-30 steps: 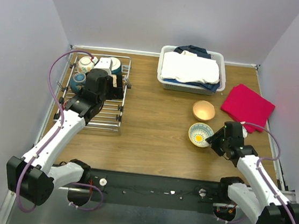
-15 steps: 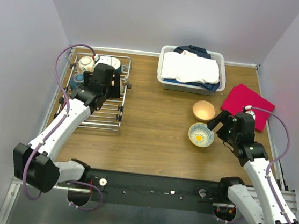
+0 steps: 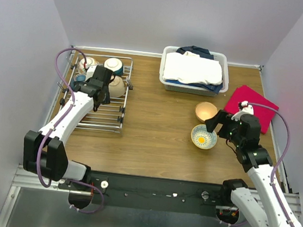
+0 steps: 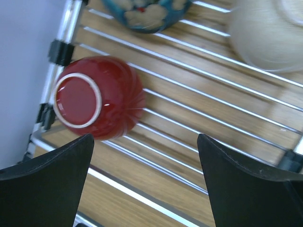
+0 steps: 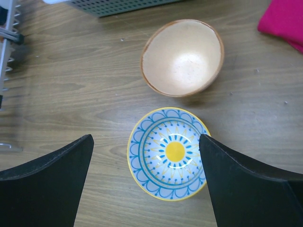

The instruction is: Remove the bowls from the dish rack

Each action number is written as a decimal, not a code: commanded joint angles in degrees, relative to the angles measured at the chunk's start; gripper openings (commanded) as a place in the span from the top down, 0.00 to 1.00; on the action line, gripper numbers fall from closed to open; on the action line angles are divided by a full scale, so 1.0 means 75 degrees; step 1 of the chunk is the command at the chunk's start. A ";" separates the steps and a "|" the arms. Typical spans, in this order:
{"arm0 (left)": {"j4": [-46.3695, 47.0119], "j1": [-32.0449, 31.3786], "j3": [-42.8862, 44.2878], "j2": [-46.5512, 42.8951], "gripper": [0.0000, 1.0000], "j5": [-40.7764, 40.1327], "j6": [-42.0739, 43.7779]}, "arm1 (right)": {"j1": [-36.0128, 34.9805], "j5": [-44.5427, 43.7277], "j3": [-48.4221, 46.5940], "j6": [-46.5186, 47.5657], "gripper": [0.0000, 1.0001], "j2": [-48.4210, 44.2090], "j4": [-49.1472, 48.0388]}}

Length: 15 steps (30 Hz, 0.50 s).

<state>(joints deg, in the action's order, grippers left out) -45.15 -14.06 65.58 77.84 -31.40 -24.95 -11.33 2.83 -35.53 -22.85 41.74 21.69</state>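
Observation:
The dish rack (image 3: 107, 120) stands at the back left. It holds a cream bowl (image 3: 88, 62), a white-and-teal bowl (image 3: 114, 64), an upturned cream bowl (image 3: 117, 86) and a dark blue bowl (image 3: 79, 79). My left gripper (image 3: 97, 82) hovers open over the rack. Its wrist view shows the rack bars (image 4: 189, 90), an upturned red bowl (image 4: 97, 97) just beyond the left finger (image 4: 47, 184), a blue floral bowl (image 4: 147, 12) and a cream bowl (image 4: 267, 33). My right gripper (image 3: 214, 124) is open above a blue-and-yellow bowl (image 5: 170, 153) on the table, beside a cream-and-tan bowl (image 5: 182, 56).
A white laundry basket (image 3: 168, 84) with folded clothes stands at the back centre. A red cloth (image 3: 251, 105) lies at the back right. The two unloaded bowls (image 3: 203, 137) sit on the wooden table right of centre. Walls close in the left, right and back.
My left gripper has moved towards the front left over the rack. My right gripper has lifted up and back from beside the blue-and-yellow bowl, which stays on the table.

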 commanded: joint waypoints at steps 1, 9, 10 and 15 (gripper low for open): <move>-0.0227 0.0340 -0.0342 0.0062 0.01 -0.0805 -0.0166 | -0.0130 0.0442 0.0319 0.0398 0.00 -0.0151 -0.0641; -0.0238 0.0528 -0.0307 0.1056 0.01 -0.1801 0.0115 | -0.0188 0.0841 0.0600 0.0527 0.00 -0.0186 -0.1076; -0.0250 0.0528 -0.0272 0.1151 0.01 -0.1988 0.0150 | -0.0200 0.0853 0.0612 0.0551 0.00 -0.0209 -0.1099; -0.0297 0.0528 -0.0143 0.1900 0.01 -0.2294 0.0444 | -0.0258 0.0795 0.0694 0.0598 0.00 -0.0268 -0.1099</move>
<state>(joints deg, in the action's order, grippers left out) -46.44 -10.44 63.16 88.42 -42.94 -23.27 -12.69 7.62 -31.62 -19.68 40.80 15.55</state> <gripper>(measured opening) 0.990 0.998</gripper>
